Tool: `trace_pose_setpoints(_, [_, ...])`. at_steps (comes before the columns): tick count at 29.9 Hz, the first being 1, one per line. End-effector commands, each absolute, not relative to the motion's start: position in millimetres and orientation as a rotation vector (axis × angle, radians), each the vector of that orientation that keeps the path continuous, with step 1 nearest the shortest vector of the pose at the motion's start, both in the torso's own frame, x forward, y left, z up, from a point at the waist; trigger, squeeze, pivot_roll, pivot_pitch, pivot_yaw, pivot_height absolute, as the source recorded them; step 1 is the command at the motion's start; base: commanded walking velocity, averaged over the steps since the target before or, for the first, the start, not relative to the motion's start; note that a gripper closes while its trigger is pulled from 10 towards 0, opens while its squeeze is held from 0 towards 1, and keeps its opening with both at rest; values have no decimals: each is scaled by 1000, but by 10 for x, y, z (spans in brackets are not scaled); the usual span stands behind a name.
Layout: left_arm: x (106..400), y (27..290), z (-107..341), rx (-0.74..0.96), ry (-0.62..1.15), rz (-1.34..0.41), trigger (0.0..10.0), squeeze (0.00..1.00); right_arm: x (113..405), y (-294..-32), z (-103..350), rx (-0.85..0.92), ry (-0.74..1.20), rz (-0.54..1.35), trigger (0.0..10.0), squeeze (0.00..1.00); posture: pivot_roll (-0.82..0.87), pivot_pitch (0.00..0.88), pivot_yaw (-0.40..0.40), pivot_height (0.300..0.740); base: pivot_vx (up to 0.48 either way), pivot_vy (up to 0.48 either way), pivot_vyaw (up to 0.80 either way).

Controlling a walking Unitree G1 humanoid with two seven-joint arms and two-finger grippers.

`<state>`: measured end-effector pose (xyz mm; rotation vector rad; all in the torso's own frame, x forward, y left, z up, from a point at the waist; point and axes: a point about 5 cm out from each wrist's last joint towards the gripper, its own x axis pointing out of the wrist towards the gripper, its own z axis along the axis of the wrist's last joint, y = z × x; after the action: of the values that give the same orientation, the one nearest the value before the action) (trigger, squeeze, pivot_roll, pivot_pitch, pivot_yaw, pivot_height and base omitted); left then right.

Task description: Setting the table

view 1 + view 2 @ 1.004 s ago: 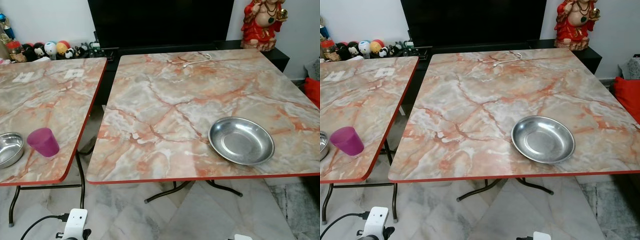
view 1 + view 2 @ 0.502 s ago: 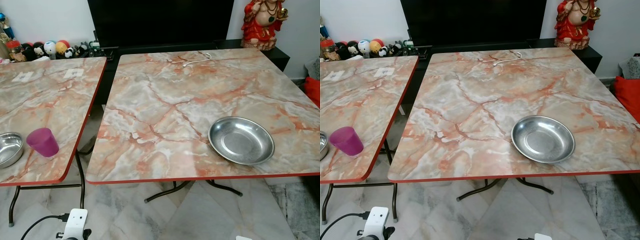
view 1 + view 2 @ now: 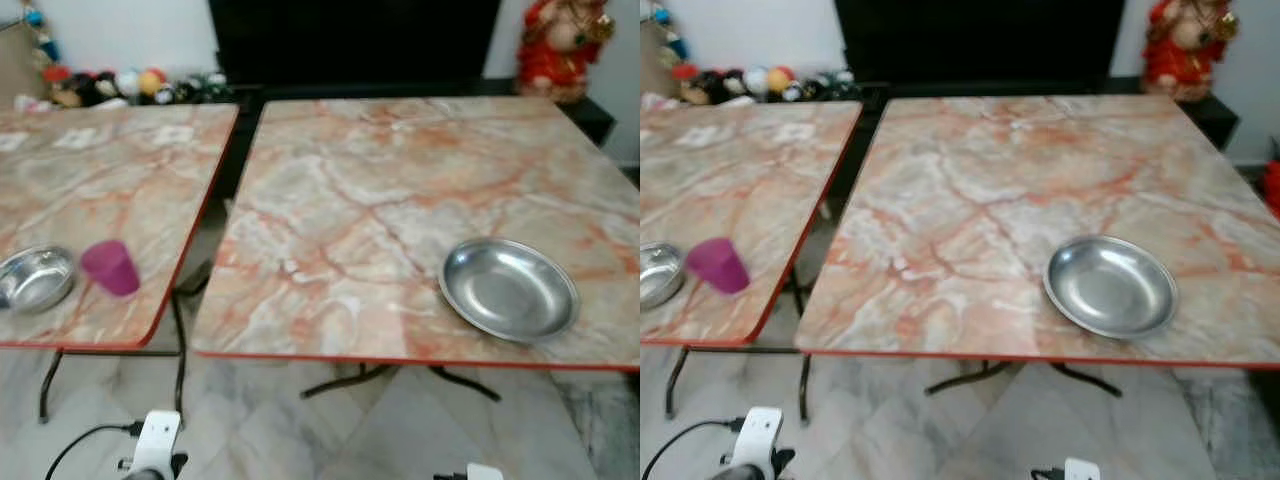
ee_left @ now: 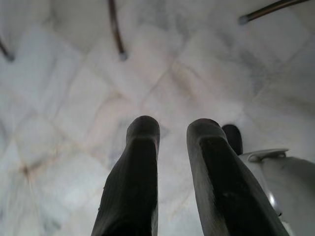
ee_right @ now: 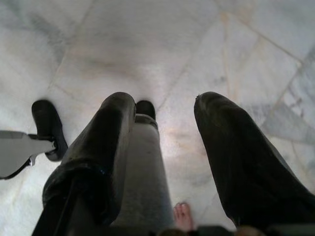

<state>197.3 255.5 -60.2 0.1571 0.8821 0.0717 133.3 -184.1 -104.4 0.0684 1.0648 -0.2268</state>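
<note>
A shallow steel plate (image 3: 510, 288) lies near the front right of the right marble table (image 3: 360, 200). On the left marble table (image 3: 100, 190), a purple cup (image 3: 110, 267) stands upright by the front edge, with a small steel bowl (image 3: 36, 278) just to its left. Both arms hang low below the table edges. My left gripper (image 4: 172, 130) points down at the tiled floor, its fingers a little apart and holding nothing. My right gripper (image 5: 165, 105) also hangs over the floor, fingers spread wide and empty.
A narrow gap (image 3: 210, 240) separates the two tables, with metal legs (image 3: 178, 350) under them. Behind stand a dark TV cabinet (image 3: 350, 40), a red figurine (image 3: 560, 45) and a row of small toys (image 3: 130, 85). A person's bare foot (image 5: 182, 216) is on the floor near me.
The whole picture has shifted to the right and is blurred, so the camera has turned a little left. Plate, cup and bowl stay where they were.
</note>
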Motion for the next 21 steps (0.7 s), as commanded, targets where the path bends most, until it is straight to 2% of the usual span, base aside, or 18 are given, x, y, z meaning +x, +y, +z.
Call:
trace_pose_setpoints(1, [1913,2586,-628,167,910,76,10000,0,1318,-1818,-1052,66,1072,-220,10000,0,24,0,48,740,0,0,800])
trace_pose_setpoints(8, [1894,2585,-639,169,918,77,10000,0,1329,-1809,-1047,94,1054,-225,10000,0,19,0,51,740,0,0,781])
trace_pose_setpoints(13, [1892,2570,-647,162,921,82,10000,0,1321,-1822,-1049,99,1058,-228,10000,0,26,0,41,740,0,0,0])
trace_pose_setpoints(21, [1885,2564,-654,158,926,90,10000,0,1317,-1829,-1050,98,1060,-226,10000,0,31,0,36,740,0,366,0])
